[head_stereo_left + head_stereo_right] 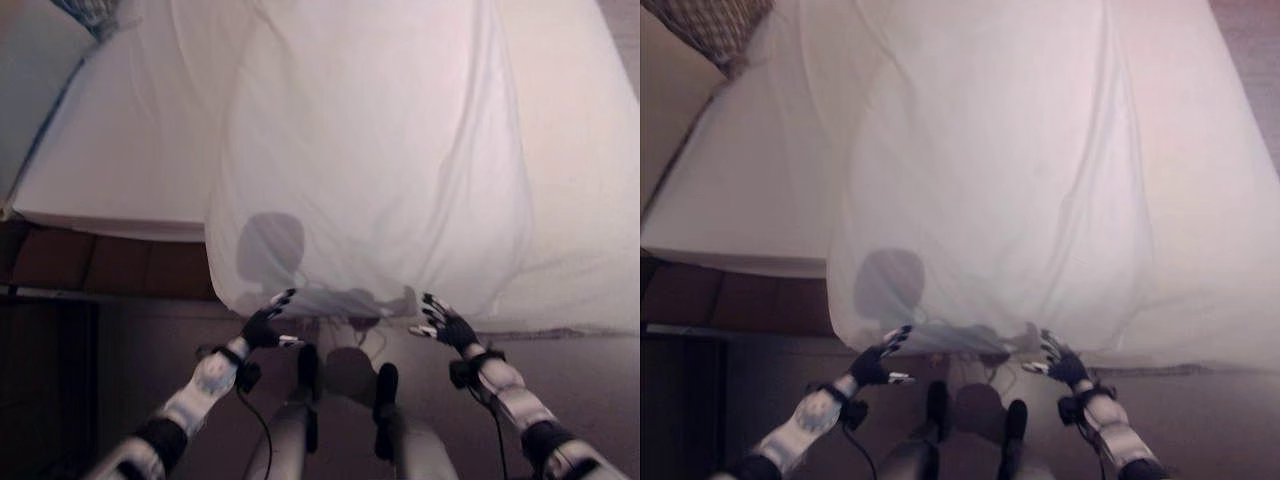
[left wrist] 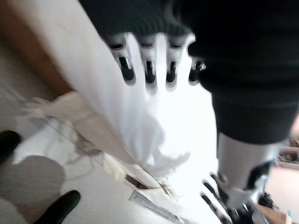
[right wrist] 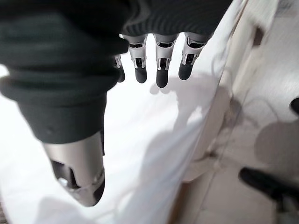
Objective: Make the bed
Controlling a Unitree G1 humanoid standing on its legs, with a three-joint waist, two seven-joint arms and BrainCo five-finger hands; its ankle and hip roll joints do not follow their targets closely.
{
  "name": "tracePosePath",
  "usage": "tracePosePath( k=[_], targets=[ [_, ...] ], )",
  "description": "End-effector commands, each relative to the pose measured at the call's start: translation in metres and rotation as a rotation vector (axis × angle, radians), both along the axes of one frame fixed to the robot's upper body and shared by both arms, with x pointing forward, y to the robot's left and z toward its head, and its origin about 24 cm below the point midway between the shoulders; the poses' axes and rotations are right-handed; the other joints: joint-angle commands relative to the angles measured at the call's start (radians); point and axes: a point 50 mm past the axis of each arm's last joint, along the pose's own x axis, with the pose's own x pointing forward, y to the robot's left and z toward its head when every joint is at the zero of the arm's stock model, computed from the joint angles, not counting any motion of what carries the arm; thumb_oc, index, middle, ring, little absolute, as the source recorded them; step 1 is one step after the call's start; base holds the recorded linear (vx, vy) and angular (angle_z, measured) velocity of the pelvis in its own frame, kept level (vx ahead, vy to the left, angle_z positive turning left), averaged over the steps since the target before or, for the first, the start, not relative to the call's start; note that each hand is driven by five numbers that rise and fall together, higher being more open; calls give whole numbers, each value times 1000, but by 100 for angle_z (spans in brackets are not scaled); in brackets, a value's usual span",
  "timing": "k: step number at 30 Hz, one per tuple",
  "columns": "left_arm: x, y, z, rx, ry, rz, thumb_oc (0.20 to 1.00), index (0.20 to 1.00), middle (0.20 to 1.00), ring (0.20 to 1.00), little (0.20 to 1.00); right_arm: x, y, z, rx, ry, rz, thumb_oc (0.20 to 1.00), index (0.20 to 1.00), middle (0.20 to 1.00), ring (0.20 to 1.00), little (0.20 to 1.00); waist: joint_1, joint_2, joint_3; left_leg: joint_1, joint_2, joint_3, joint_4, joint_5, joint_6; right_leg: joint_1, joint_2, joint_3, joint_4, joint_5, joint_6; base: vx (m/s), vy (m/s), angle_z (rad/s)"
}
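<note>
A white sheet point(image 1: 370, 150) lies spread broad and nearly flat over the middle of the white mattress point(image 1: 130, 150), and its near end hangs over the foot of the bed point(image 1: 360, 290). My left hand point(image 1: 266, 323) hovers just below the hanging edge on the left, fingers straight and spread, holding nothing. My right hand point(image 1: 446, 323) is level with it on the right, also open and clear of the cloth. In the wrist views, the left hand's fingers point(image 2: 148, 70) and the right hand's fingers point(image 3: 161, 65) point at the sheet point(image 3: 154, 140) without gripping it.
A patterned pillow point(image 1: 705, 25) sits at the far left corner of the bed. The brown bed base point(image 1: 100, 262) shows under the mattress at left. Pale floor point(image 1: 580, 360) lies between me and the bed.
</note>
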Motion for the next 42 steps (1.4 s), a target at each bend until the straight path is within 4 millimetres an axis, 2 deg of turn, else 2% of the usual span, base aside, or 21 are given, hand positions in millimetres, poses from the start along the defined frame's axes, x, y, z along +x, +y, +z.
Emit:
tracePosePath(
  k=[1,5,6,9,10,11,13,18,21,22,24,25,27,30,32,33,34,36,37,40,42],
  targets=[
    [11,-12,17,-149,38,-74,1000,1000,1000,1000,1000,14,15,24,143,-54,90,1000,1000,1000,1000,1000,-12,-11,17,-54,-42,20,91,-49,-22,-93,-40,30,6,119,66,-101,11,-1],
    [41,-31,42,-217,7,-69,1000,1000,1000,1000,1000,40,36,43,297,-66,73,1000,1000,1000,1000,1000,-18,-2,54,-144,-44,27,164,-55,-23,-191,-51,39,90,109,62,-113,27,3],
    [41,-31,42,-217,7,-69,1000,1000,1000,1000,1000,40,36,44,297,-66,73,1000,1000,1000,1000,1000,-18,-2,53,-146,-44,28,165,-55,-23,-194,-52,39,92,108,62,-59,19,6],
    [61,-29,65,-259,-69,11,1000,1000,1000,1000,1000,59,35,65,327,-117,14,1000,1000,1000,1000,1000,-16,5,65,-212,-46,32,229,-69,-25,-257,-60,41,153,95,58,-46,22,13],
    [61,-29,65,-259,-69,11,1000,1000,1000,1000,1000,59,35,65,327,-117,14,1000,1000,1000,1000,1000,-16,5,65,-212,-46,32,229,-69,-25,-257,-60,41,153,95,58,-50,36,11],
    [77,-22,84,-268,-148,112,1000,1000,1000,1000,1000,75,29,88,329,-178,-49,1000,1000,1000,1000,1000,-12,7,75,-259,-44,35,271,-82,-25,-303,-63,44,193,83,52,-30,25,3],
    [77,-22,84,-268,-148,112,1000,1000,1000,1000,1000,75,29,88,329,-178,-49,1000,1000,1000,1000,1000,-12,7,71,-264,-44,35,270,-80,-25,-308,-64,44,193,85,52,0,0,0],
    [105,1,128,-257,-288,341,1000,1000,1000,1000,1000,103,26,150,291,-328,-118,1000,1000,1000,1000,1000,-13,-1,93,-359,-40,47,335,-89,-35,-406,-66,57,271,66,48,-22,25,0],
    [113,16,146,-234,-344,459,1000,1000,1000,1000,1000,113,21,178,263,-393,-185,1000,1000,1000,1000,1000,-17,-8,97,-419,-36,46,401,-110,-34,-465,-67,63,337,43,43,0,0,0],
    [116,24,159,-215,-389,505,1000,1000,1000,1000,1000,116,16,195,202,-444,-226,1000,1000,1000,1000,1000,-20,-13,99,-451,-32,48,442,-125,-38,-495,-64,65,380,25,42,-13,7,3],
    [117,30,165,-196,-410,526,1000,1000,1000,1000,1000,117,12,203,168,-466,-241,1000,1000,1000,1000,1000,-20,-14,99,-466,-31,50,459,-130,-38,-508,-65,65,398,20,40,0,0,0],
    [118,39,181,-203,-465,575,1000,1000,1000,1000,1000,119,5,216,131,-504,-288,1000,1000,1000,1000,1000,-22,-13,99,-488,-29,51,495,-144,-39,-530,-68,65,428,4,37,0,0,0],
    [118,45,188,-211,-494,615,1000,1000,1000,1000,1000,119,1,221,148,-514,-312,1000,1000,1000,1000,1000,-25,-15,94,-500,-27,48,503,-147,-37,-543,-69,66,439,0,36,0,0,0],
    [115,73,201,-194,-549,734,1000,1000,1000,1000,1000,116,-31,230,116,-541,-449,1000,1000,1000,1000,1000,-29,-16,91,-507,-21,54,525,-161,-39,-552,-69,67,458,-17,33,21,0,-2],
    [113,80,203,-176,-556,758,1000,1000,1000,1000,1000,114,-40,232,107,-544,-489,1000,1000,1000,1000,1000,-30,-16,86,-510,-22,54,521,-156,-39,-554,-71,64,454,-15,31,19,-12,-6],
    [112,86,204,-167,-562,789,1000,1000,1000,1000,1000,112,-49,230,93,-537,-523,1000,1000,1000,1000,1000,-31,-17,87,-500,-20,56,518,-162,-40,-546,-70,64,452,-21,31,46,-31,-5],
    [108,102,206,-113,-578,840,1000,1000,1000,1000,1000,107,-69,227,-33,-520,-594,1000,1000,1000,1000,1000,-35,-17,82,-478,-19,58,498,-162,-39,-530,-70,61,437,-18,32,0,0,0],
    [107,104,207,-109,-580,848,1000,1000,1000,1000,1000,105,-75,224,-73,-509,-611,1000,1000,1000,1000,1000,-37,-16,78,-477,-20,59,489,-153,-41,-528,-70,59,427,-10,31,0,0,0],
    [103,115,205,-83,-574,859,1000,1000,1000,1000,1000,100,-89,218,-133,-490,-644,1000,1000,1000,1000,1000,-39,-14,70,-456,-19,60,460,-146,-42,-509,-67,54,400,-6,31,0,0,0],
    [101,121,204,-51,-580,863,1000,1000,1000,1000,1000,96,-98,216,-155,-482,-663,1000,1000,1000,1000,1000,-41,-14,67,-437,-18,57,436,-137,-44,-487,-63,49,374,1,31,22,-22,-1],
    [90,145,198,-32,-559,921,1000,1000,1000,1000,1000,84,-121,203,-195,-446,-725,1000,1000,1000,1000,1000,-42,-14,53,-393,-22,48,365,-112,-48,-439,-47,44,300,22,34,44,-58,1]
  ],
)
